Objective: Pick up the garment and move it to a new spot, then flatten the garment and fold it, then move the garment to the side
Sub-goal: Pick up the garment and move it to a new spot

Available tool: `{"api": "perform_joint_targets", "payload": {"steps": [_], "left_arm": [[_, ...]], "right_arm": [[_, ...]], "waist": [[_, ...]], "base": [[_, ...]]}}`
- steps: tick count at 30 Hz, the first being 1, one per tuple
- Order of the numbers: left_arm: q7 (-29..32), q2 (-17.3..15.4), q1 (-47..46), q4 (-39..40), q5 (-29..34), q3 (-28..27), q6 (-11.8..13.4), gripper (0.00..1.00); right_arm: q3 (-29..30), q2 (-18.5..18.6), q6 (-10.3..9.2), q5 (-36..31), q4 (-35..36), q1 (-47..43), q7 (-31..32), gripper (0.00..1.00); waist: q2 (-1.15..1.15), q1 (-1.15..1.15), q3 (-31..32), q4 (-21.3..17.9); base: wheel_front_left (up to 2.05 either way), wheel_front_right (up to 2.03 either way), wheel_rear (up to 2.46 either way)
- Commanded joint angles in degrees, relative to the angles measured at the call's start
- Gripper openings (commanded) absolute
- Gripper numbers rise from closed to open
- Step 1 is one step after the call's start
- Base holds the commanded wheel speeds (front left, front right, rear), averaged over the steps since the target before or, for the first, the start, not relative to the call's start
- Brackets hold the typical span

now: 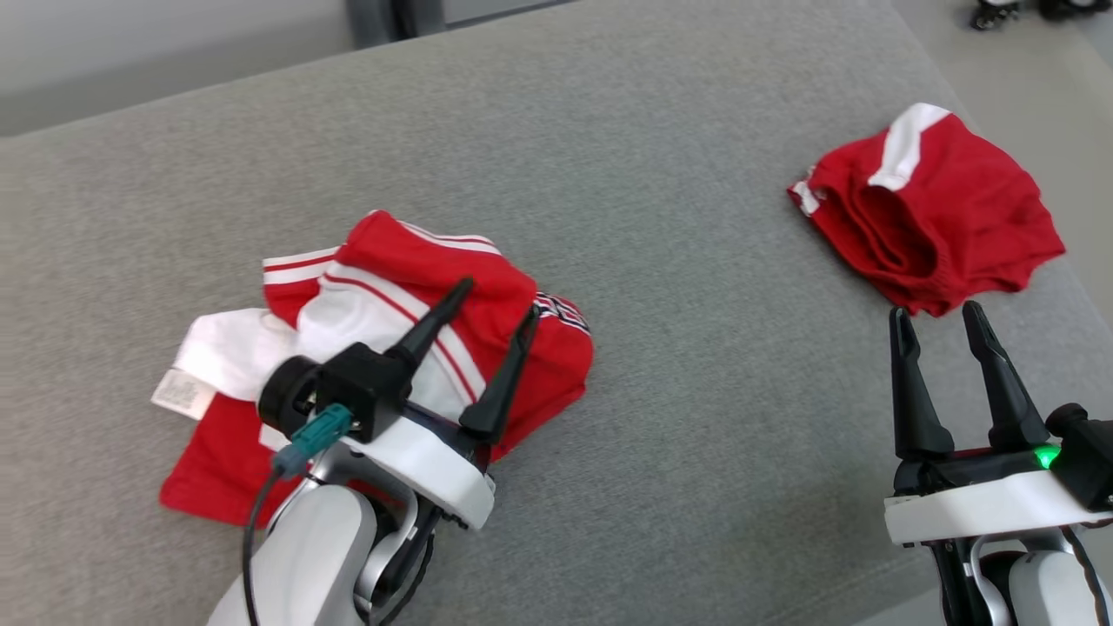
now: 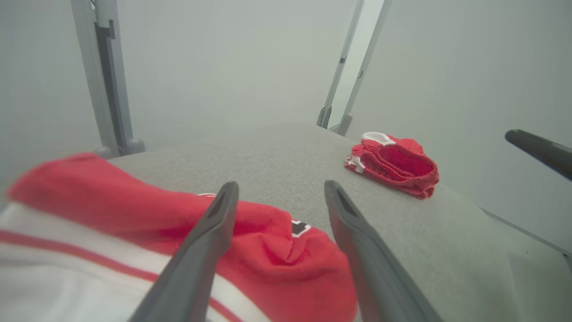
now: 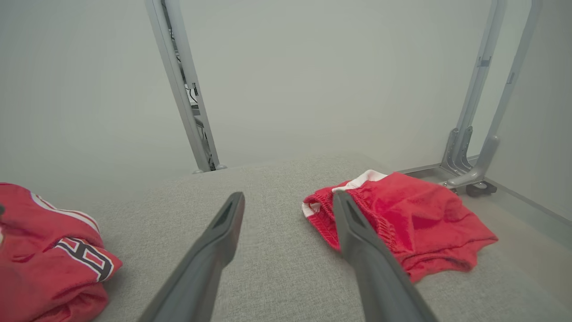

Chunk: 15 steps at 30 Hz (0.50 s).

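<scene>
Nearest the robot, the left pincer (image 1: 498, 296) is hanging over a bundled-up red and white jersey (image 1: 391, 248). Its fingers are spread apart and gripping nothing, though I can't tell if the tips are brushing the cloth. The jersey is lying on the near left part of the grey fabric-topped desk (image 1: 609, 174), folded over on itself in a lumpy way. A white tag (image 1: 181, 393) is sticking out on its left edge and a bit of dark number print (image 1: 563, 311) is showing on its right side.

Over on the near right, the right pincer (image 1: 935, 309) is also sitting wide open and empty, fingers pointing at a pair of red shorts (image 1: 956, 217) with a white stripe. Those shorts are lying crumpled just beyond its tips, toward the far right edge of the desk, well apart from the jersey. Past the desk, grey metal frame legs (image 3: 187, 89) are standing against a pale wall.
</scene>
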State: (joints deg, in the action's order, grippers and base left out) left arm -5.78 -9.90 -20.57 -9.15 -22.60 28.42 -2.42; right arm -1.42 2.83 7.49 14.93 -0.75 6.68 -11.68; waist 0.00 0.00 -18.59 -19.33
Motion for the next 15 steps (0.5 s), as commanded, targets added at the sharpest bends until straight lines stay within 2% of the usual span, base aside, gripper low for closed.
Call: {"api": "perform_joint_targets", "payload": {"steps": [1, 7, 15], "left_arm": [[-0.93, -0.18, -0.56, 0.63, -0.1, -0.71, 0.55, 1.0], [-6.41, -1.45, 0.75, 4.7, 0.07, -5.52, 3.99, 1.0], [-8.88, -5.17, 4.09, 7.22, -0.52, -13.16, 6.46, 1.0]], "right_arm": [[0.32, 0.2, 0.01, -0.34, 0.02, 0.5, -0.13, 1.0], [0.8, 0.22, 0.01, -1.98, 0.75, 0.57, 1.0, 1.0], [0.75, 0.23, 0.01, -4.03, 1.76, 0.7, 2.98, 1.0]], "waist": [[0.0, 0.0, 1.06, 1.67], [0.0, 0.0, 2.87, 6.62], [0.0, 0.0, 4.75, 12.29]], "base": [[0.0, 0.0, 0.0], [0.0, 0.0, 0.0], [0.0, 0.0, 0.0]]}}
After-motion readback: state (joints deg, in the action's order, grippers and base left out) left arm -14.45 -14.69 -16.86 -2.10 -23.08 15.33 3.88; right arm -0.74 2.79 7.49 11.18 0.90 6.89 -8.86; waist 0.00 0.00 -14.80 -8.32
